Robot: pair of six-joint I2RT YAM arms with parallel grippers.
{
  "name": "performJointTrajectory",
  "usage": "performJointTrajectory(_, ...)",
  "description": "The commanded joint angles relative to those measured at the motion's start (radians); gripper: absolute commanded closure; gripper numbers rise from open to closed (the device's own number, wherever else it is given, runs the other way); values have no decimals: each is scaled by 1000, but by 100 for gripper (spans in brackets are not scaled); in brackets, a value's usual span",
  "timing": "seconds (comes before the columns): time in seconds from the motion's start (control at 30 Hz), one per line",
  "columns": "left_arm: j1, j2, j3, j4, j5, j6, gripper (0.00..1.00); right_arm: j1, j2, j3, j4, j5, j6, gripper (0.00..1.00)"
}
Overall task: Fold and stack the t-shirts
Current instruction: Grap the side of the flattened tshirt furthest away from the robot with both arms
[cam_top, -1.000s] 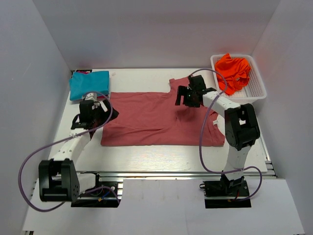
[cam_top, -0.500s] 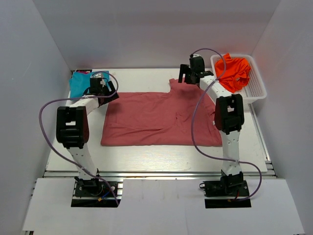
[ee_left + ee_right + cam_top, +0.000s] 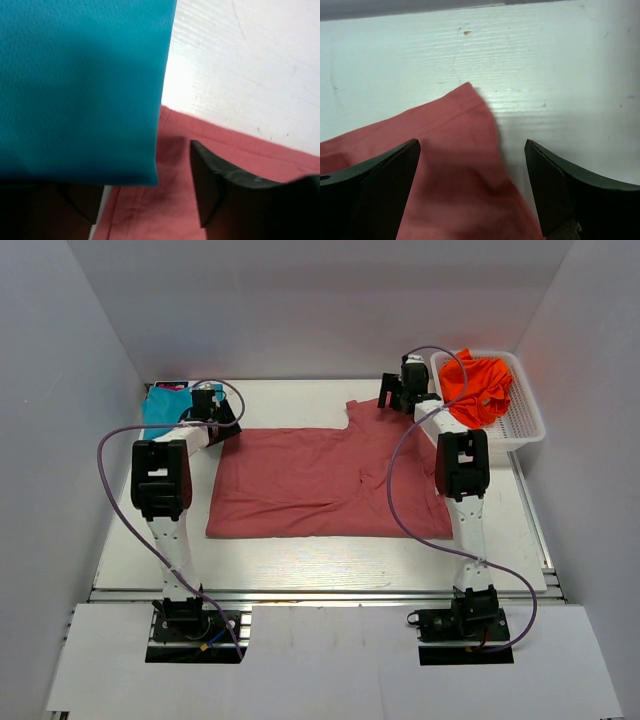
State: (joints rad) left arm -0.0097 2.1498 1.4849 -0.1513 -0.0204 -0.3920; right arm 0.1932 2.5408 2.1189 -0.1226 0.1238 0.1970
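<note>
The dusty-red t-shirt (image 3: 320,480) lies spread flat mid-table. A folded teal t-shirt (image 3: 160,412) sits at the back left, and an orange t-shirt (image 3: 478,385) is bunched in the basket. My left gripper (image 3: 215,412) is low over the red shirt's far left corner, beside the teal one. In the left wrist view the left gripper (image 3: 145,200) is open over the red t-shirt (image 3: 165,200); the teal t-shirt (image 3: 80,85) covers its left finger. My right gripper (image 3: 396,395) is at the far sleeve corner. There the right gripper (image 3: 472,170) is open, astride the red t-shirt (image 3: 455,165).
A white mesh basket (image 3: 535,412) stands at the back right corner. White walls close in the table (image 3: 320,560) on three sides. Both arms stretch far forward, with purple cables looping over the table's sides.
Both arms have swung out to the red shirt's far edge: the left from its left side to the corner by the teal shirt, the right to the sleeve corner. The left jaws have narrowed slightly.
</note>
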Motion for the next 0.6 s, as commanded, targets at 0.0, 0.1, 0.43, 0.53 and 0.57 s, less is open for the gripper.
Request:
performJointTrajectory(0.0, -4, 50, 37, -28, 20, 8, 28, 0, 44, 62, 107, -12, -54, 9)
performJointTrajectory(0.1, -4, 71, 37, -28, 46, 8, 42, -6, 82, 95, 141, -36, -56, 9)
performJointTrajectory(0.43, -4, 81, 28, -10, 76, 8, 93, 2, 150, 138, 208, -115, -102, 54)
performJointTrajectory(0.53, -4, 81, 28, -1, 76, 8, 100, 2, 145, 131, 235, -160, -105, 93)
performJointTrajectory(0.57, -4, 81, 28, -1, 76, 8, 100, 2, 133, 115, 247, -173, -120, 100)
